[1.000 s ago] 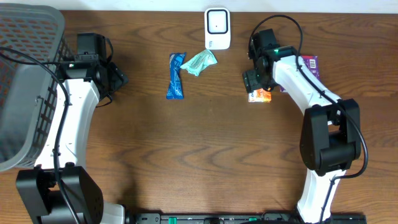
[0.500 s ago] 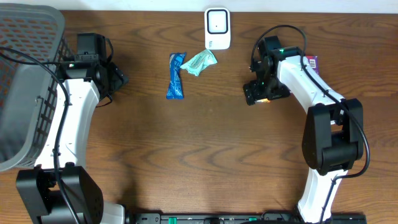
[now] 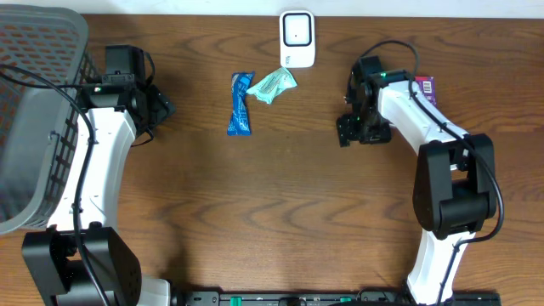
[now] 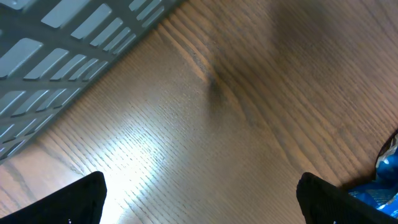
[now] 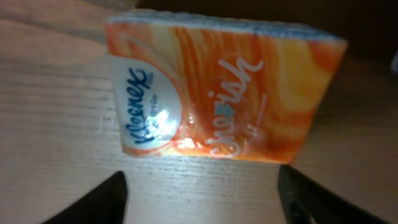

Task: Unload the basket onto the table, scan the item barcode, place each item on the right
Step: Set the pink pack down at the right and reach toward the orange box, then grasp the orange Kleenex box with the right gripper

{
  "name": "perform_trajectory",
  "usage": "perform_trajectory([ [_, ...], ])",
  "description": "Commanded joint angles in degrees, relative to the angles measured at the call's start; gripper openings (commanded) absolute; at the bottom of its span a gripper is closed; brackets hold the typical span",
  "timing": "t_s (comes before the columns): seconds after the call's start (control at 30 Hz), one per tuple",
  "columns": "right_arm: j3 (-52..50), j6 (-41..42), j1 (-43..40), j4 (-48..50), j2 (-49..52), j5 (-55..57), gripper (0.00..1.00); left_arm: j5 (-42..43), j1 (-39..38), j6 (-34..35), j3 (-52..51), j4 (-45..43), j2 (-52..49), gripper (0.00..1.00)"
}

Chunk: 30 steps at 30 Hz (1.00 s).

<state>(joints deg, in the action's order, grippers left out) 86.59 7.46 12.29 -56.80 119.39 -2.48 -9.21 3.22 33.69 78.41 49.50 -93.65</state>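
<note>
An orange Kleenex tissue pack (image 5: 224,93) lies flat on the wooden table, filling the upper half of the right wrist view. My right gripper (image 5: 211,202) is open, and the pack sits just beyond its two dark fingertips, with bare wood between them. From overhead, the right gripper (image 3: 361,127) hangs over the pack and hides it. The white barcode scanner (image 3: 297,38) stands at the table's far edge. My left gripper (image 3: 157,110) is open and empty at the left, over bare wood (image 4: 202,199).
A blue wrapper (image 3: 240,104) and a teal packet (image 3: 272,85) lie near the scanner; the blue wrapper's edge (image 4: 385,180) shows in the left wrist view. A purple packet (image 3: 425,88) lies beside the right arm. A grey mesh basket (image 3: 34,110) fills the left side.
My right gripper has moved toward the near side, over the orange pack, which now hides beneath it from overhead. Its jaws have narrowed a little. The left arm has not moved.
</note>
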Motion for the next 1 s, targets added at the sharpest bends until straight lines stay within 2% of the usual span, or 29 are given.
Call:
perform_trajectory([
  [0.0, -1.8, 2.6, 0.1, 1.5, -0.7, -1.4, 0.63, -0.7, 0.1, 0.7, 0.0, 0.2, -0.2, 0.98],
  [0.07, -2.5, 3.5, 0.2, 3.1, -0.7, -2.7, 0.54, -0.7, 0.1, 0.7, 0.0, 0.2, -0.2, 0.98],
  [0.13, -3.0, 4.2, 0.2, 4.8, -0.7, -3.9, 0.53, -0.7, 0.1, 0.7, 0.0, 0.2, -0.2, 0.98],
  [0.53, -3.0, 21.7, 1.8, 23.0, -0.7, -3.9, 0.57, -0.7, 0.1, 0.7, 0.0, 0.2, -0.2, 0.98],
  [0.67, -2.5, 21.0, 2.3, 27.3, -0.8, -3.9, 0.57, -0.7, 0.1, 0.7, 0.0, 0.2, -0.2, 0.98],
  [0.97, 2.9, 19.8, 0.0, 24.8, -1.0, -4.0, 0.61, -0.7, 0.1, 0.7, 0.0, 0.2, -0.2, 0.98],
])
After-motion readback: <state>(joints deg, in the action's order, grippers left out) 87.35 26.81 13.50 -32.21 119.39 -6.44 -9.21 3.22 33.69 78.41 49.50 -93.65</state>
